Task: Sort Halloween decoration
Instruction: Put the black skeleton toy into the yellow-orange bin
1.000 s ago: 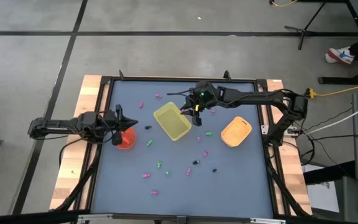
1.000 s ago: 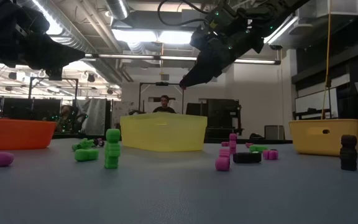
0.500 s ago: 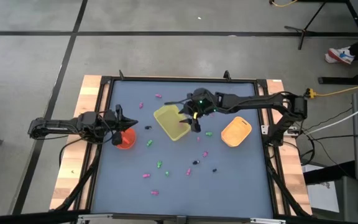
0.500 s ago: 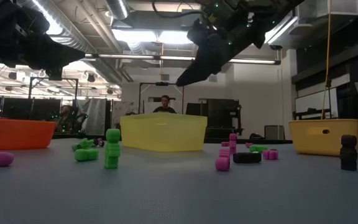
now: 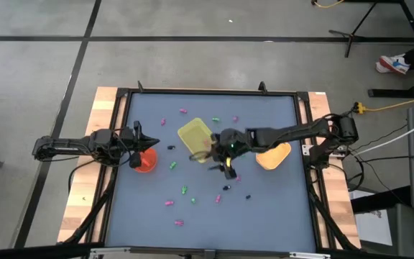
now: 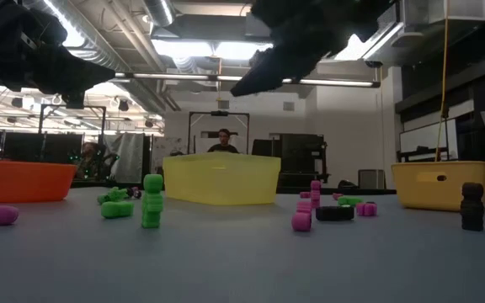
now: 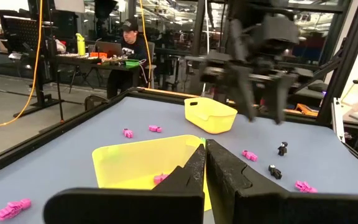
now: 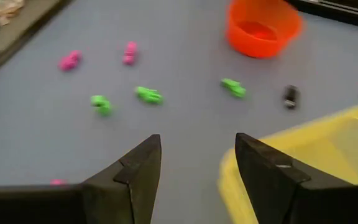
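Your right gripper [image 5: 227,170] hangs above the bench [image 5: 264,208], beside the yellow tray [image 5: 197,139], with its jaws apart and empty. Your left gripper [image 5: 149,142] waits over the red bowl [image 5: 144,162], jaws together. The small decorations [image 5: 184,191] lie scattered on the bench; one pink piece [image 7: 161,178] lies inside the tray.

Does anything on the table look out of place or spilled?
Nothing looks damaged or spilled. Small pink, green and dark trinkets lie scattered over the table, as unsorted pieces would. The yellow tray sits at an angle to the table's edges, which seems harmless.
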